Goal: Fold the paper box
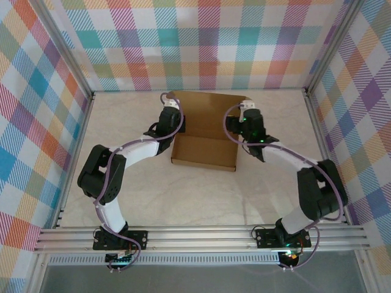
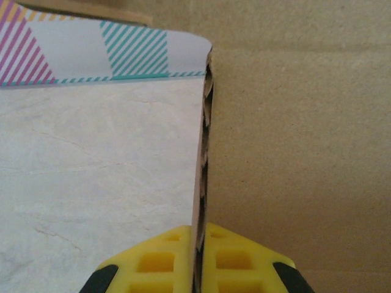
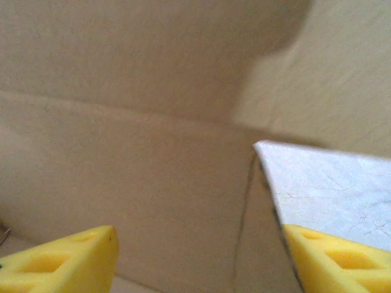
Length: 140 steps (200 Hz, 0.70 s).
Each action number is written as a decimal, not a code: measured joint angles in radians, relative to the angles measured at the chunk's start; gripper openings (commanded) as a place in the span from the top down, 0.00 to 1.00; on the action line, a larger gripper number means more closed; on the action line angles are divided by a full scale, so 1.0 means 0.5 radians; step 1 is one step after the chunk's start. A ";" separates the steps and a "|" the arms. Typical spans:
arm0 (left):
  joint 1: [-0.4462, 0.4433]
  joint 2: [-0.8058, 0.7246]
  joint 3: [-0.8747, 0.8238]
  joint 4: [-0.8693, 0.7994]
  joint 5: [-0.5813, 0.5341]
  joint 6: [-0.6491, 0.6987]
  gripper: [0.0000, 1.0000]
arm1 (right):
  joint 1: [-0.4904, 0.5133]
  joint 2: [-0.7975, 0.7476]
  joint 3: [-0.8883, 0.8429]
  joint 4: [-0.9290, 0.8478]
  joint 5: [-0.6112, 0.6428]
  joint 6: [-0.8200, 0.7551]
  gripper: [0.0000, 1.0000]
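Left tool (image 2: 198,268) was clamped shut on the raw corrugated edge of the box (image 1: 204,131) wall, with pale marbled surface (image 2: 91,171) off to its left. Right tool (image 3: 200,237) was spread wide, holding nothing, with smooth brown cardboard straight ahead.

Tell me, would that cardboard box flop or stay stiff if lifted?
Probably stiff: the paper box shows a straight wall where the left gripper pinches it. Likely light: thin, empty cardboard. It might slide on the smooth table if pushed.

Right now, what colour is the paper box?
Plain brown; the paper box shows best from the top external view.
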 measured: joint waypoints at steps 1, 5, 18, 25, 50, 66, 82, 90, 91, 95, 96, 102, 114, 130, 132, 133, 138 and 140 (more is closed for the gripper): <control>0.000 -0.001 -0.002 0.002 0.002 0.002 1.00 | -0.006 -0.007 -0.002 -0.005 -0.014 -0.003 0.29; 0.000 -0.002 -0.010 0.015 0.006 0.013 1.00 | -0.052 -0.050 -0.008 -0.027 -0.099 -0.022 0.28; 0.000 -0.003 -0.021 0.045 0.031 0.041 1.00 | -0.166 -0.182 -0.011 -0.106 -0.301 -0.096 0.28; 0.000 -0.003 -0.023 0.050 0.041 0.050 1.00 | -0.225 -0.249 -0.004 -0.157 -0.380 -0.140 0.29; 0.000 -0.003 -0.023 0.056 0.079 0.072 1.00 | -0.338 -0.379 0.148 -0.455 -0.586 -0.314 0.32; 0.000 -0.003 -0.024 0.059 0.102 0.092 1.00 | -0.385 -0.365 0.346 -0.703 -0.728 -0.430 0.30; 0.000 -0.003 -0.034 0.082 0.127 0.102 1.00 | -0.434 -0.333 0.549 -0.946 -0.907 -0.590 0.30; 0.002 -0.003 -0.050 0.108 0.143 0.107 1.00 | -0.466 -0.304 0.647 -1.058 -0.984 -0.668 0.31; 0.002 -0.003 -0.051 0.109 0.144 0.108 1.00 | -0.469 -0.301 0.655 -1.067 -0.990 -0.675 0.31; 0.002 -0.003 -0.058 0.120 0.150 0.108 1.00 | -0.489 -0.283 0.700 -1.119 -1.028 -0.706 0.32; 0.002 -0.003 -0.060 0.122 0.152 0.109 1.00 | -0.497 -0.275 0.715 -1.135 -1.039 -0.719 0.32; 0.006 -0.003 -0.064 0.135 0.164 0.110 1.00 | -0.532 -0.244 0.776 -1.205 -1.094 -0.760 0.33; 0.018 -0.003 -0.072 0.155 0.188 0.116 1.00 | -0.620 -0.164 0.895 -1.344 -1.206 -0.848 0.38; 0.039 -0.003 -0.076 0.163 0.230 0.133 1.00 | -0.735 -0.042 1.024 -1.501 -1.336 -0.960 0.41; 0.042 -0.003 -0.076 0.163 0.234 0.138 1.00 | -0.748 -0.027 1.038 -1.518 -1.354 -0.980 0.41; 0.043 -0.003 -0.076 0.163 0.236 0.140 1.00 | -0.752 -0.021 1.042 -1.525 -1.360 -0.985 0.41; 0.050 -0.003 -0.076 0.163 0.253 0.146 1.00 | -0.782 0.020 1.075 -1.572 -1.405 -1.027 0.42; 0.053 -0.004 -0.076 0.163 0.259 0.150 1.00 | -0.793 0.033 1.086 -1.592 -1.423 -1.040 0.42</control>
